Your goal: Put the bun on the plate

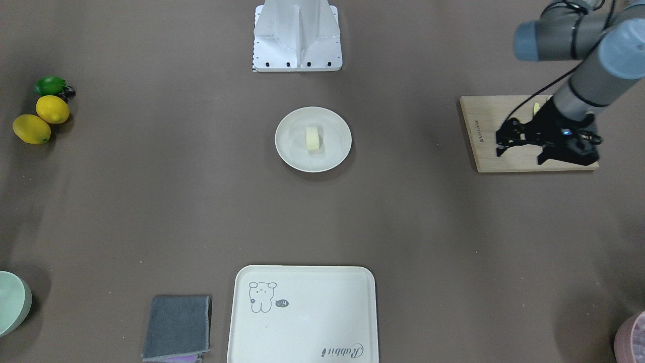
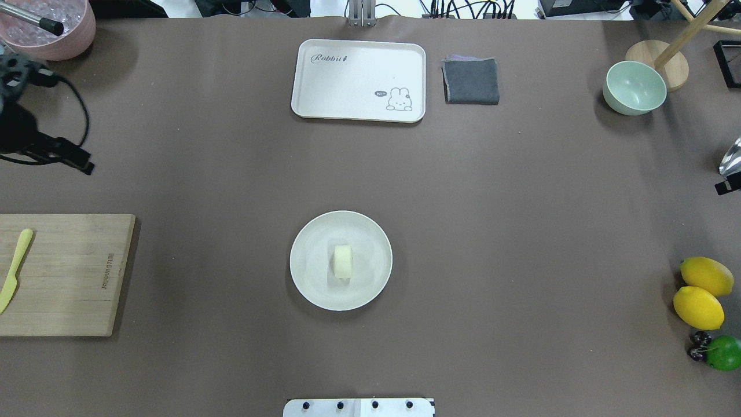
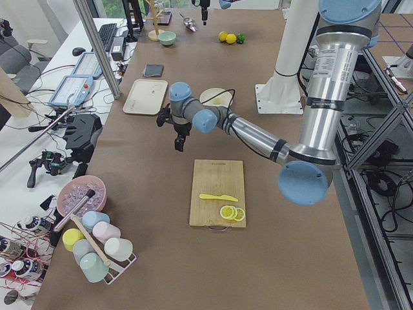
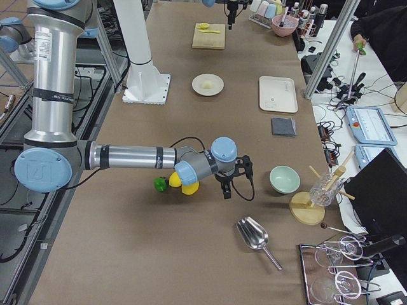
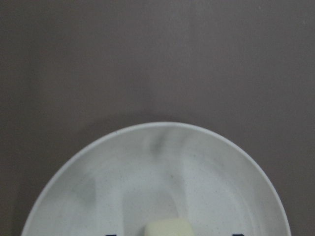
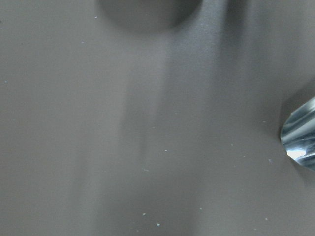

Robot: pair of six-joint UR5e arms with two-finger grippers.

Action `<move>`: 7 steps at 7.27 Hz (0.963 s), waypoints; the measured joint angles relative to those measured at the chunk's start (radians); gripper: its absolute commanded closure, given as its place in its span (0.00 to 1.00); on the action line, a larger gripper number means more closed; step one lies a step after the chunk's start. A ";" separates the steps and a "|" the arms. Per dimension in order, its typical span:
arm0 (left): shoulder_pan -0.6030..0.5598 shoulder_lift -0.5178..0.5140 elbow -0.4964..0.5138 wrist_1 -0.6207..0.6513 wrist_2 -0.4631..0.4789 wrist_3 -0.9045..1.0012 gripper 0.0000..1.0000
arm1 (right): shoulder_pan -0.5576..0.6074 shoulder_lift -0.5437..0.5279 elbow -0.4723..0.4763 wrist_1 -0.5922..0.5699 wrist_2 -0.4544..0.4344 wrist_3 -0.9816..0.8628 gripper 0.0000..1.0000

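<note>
Cream-white bun [image 1: 313, 138] lies near the middle of the plate [image 1: 289, 151], apparently on its curved edge, with nothing touching it. Placement looks complete.

Left gripper [image 1: 519, 156] hangs high on the cutting board [image 1: 485, 151] side, well apart from the plate, fingers spread and empty. Right gripper [image 4: 224, 184] is far off by the lemons [image 4: 189, 188]; it is wide open.

Judgement: only clearing off is left. To do it well:
- keep the left fingers spread
- travel high
- give the plate rim a wide berth, since a nudge could roll the bun
</note>
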 measured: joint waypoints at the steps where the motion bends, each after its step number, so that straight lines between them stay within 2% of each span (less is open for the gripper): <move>1: -0.079 0.062 0.015 0.000 -0.010 0.141 0.02 | 0.026 -0.002 -0.018 0.000 0.008 -0.034 0.00; 3: -0.153 0.128 0.039 -0.006 -0.017 0.233 0.02 | 0.059 -0.014 -0.028 0.002 0.010 -0.071 0.00; 7: -0.165 0.129 0.037 -0.045 -0.016 0.246 0.02 | 0.089 -0.027 -0.021 0.006 0.001 -0.080 0.00</move>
